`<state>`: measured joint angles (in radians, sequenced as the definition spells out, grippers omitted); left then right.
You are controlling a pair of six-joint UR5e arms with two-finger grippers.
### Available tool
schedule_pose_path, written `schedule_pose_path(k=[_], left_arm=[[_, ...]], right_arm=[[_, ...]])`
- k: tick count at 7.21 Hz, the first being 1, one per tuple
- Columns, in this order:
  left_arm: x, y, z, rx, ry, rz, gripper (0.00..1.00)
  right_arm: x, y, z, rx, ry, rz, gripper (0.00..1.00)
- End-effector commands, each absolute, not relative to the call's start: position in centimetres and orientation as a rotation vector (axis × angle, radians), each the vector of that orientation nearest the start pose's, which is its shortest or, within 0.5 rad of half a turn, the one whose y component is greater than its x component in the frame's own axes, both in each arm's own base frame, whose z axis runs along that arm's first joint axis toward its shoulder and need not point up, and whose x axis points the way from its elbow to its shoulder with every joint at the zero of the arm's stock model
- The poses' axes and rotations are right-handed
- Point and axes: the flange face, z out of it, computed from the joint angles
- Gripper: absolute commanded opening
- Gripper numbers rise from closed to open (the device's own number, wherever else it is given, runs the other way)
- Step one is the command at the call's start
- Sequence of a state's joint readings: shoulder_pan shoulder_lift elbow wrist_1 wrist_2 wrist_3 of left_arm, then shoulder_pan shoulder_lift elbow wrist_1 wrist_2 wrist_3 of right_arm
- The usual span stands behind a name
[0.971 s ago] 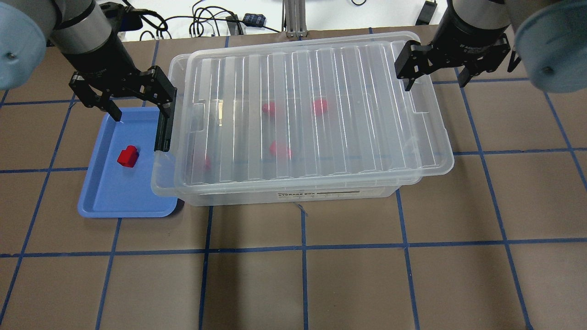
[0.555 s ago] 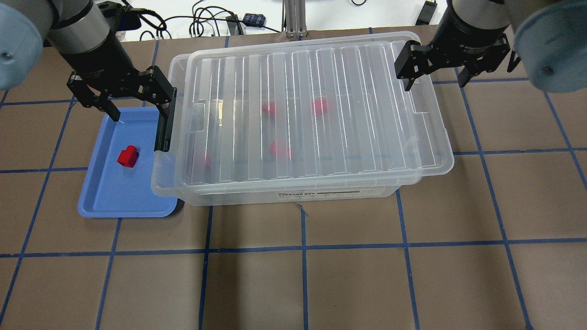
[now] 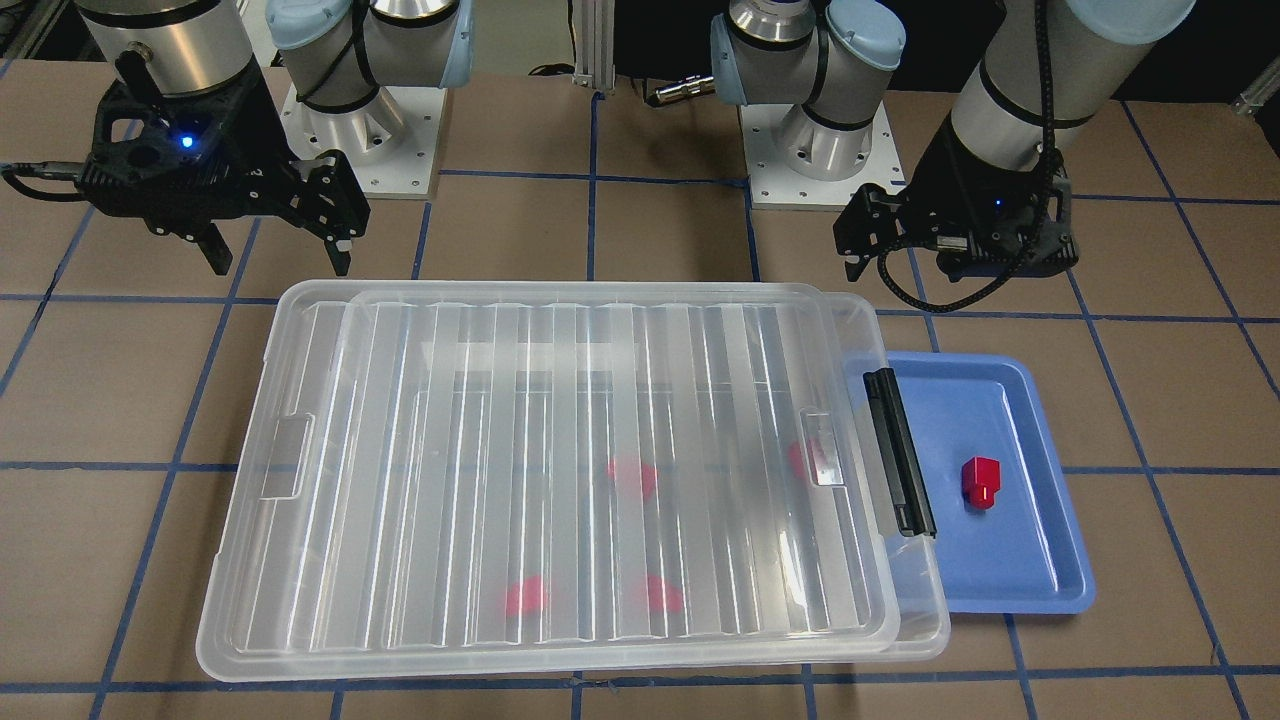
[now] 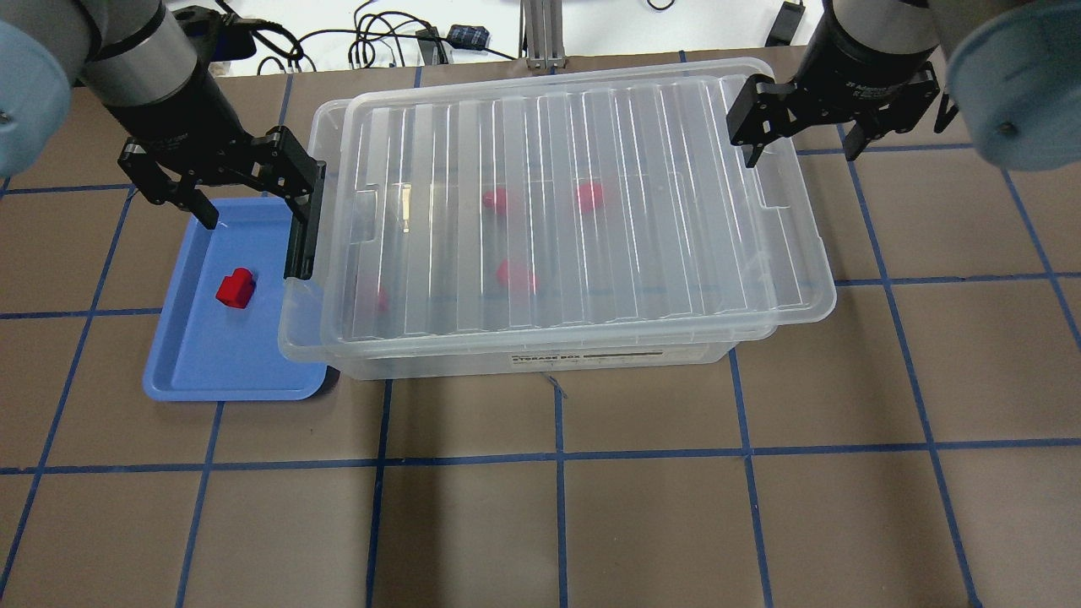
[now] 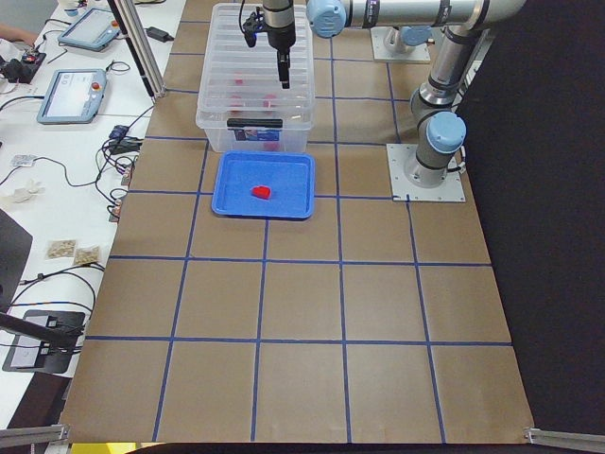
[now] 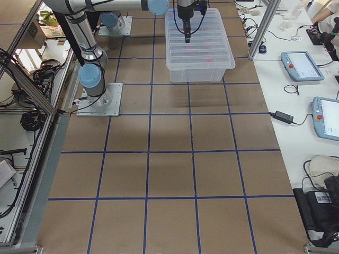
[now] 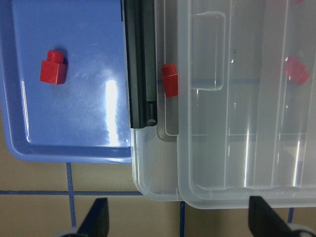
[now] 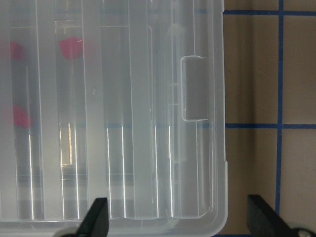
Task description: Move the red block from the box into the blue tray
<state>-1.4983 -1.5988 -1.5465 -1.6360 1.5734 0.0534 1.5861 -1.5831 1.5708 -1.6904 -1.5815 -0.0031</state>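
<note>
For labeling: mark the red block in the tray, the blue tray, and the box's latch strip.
red block (image 4: pixel 235 289): overhead view, its top face.
blue tray (image 4: pixel 211 355): overhead view, bare floor.
latch strip (image 4: pixel 301 236): overhead view, mid-length.

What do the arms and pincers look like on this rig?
The left arm and right arm are silver-grey tubes with pale-blue joint caps. The left pincer and right pincer are black, angular and two-fingered; the right one's housing shows a blue light. A black ribbed cable runs down the left arm.
</note>
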Motion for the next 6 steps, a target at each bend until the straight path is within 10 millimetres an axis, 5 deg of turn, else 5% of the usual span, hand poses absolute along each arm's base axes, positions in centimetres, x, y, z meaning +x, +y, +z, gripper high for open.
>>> schedule_pose_path(k=[1,6], left_arm=[[-9.23,-50.36,48.89,-0.036,3.139,0.070,1.00],[-9.13,-50.17,48.88,-0.041,3.136,0.063,1.00]], right_arm=[[13.99,-49.68,50.67,-0.028,3.145,-0.208,1.00],[13.61,-49.77,50.65,-0.018,3.145,-0.205,1.00]])
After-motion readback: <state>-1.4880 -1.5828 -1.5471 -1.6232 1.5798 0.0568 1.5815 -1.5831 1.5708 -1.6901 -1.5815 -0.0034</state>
